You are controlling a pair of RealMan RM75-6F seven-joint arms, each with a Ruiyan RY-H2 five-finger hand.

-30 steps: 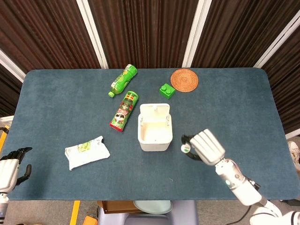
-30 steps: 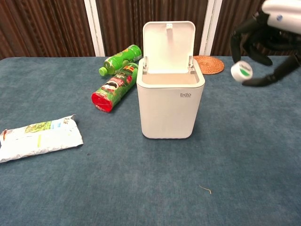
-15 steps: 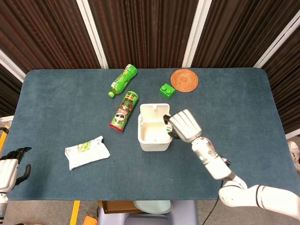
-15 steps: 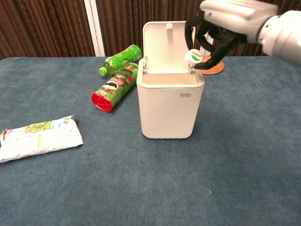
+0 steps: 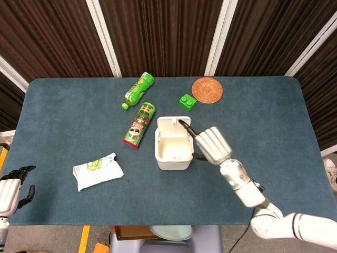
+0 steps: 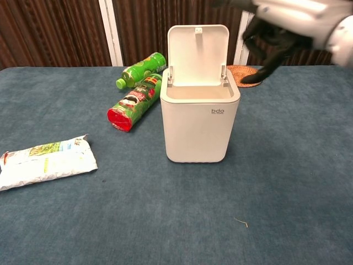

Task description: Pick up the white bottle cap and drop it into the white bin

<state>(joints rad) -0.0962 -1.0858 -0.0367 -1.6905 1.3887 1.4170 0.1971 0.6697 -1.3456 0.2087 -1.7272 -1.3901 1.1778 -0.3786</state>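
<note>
1. Near the middle of the blue carpeted counter (image 5: 63,116) stands the white bin (image 5: 172,150), its lid tipped up and back, its mouth uncovered.
2. Just right of the bin's rim hangs the right robot hand (image 5: 212,145), turned on its side, fingers spread apart and gripping nothing; one dark fingertip reaches over the bin's back right corner.
3. From the chest view the same right robot hand (image 6: 276,30) sits above and to the right of the raised lid, partly covering the woven coaster behind it.
4. No view shows the white bottle cap, so its place cannot be told; the bin's inside is only partly visible from the head view.
5. Left of the bin lies a red and green snack tube (image 5: 139,125) on its side, close to the bin but not touching it.
6. Beyond the tube lies a green bottle (image 5: 138,90), also on its side.
7. Behind the bin to the right sit a small green block (image 5: 187,101) and a round woven coaster (image 5: 207,89), just beside each other.
8. Well to the left, toward the near edge, lies a flat white packet (image 5: 97,171).
9. At the far left edge, above the counter, hangs the left robot hand (image 5: 11,187), fingers loosely apart, holding nothing.
</note>
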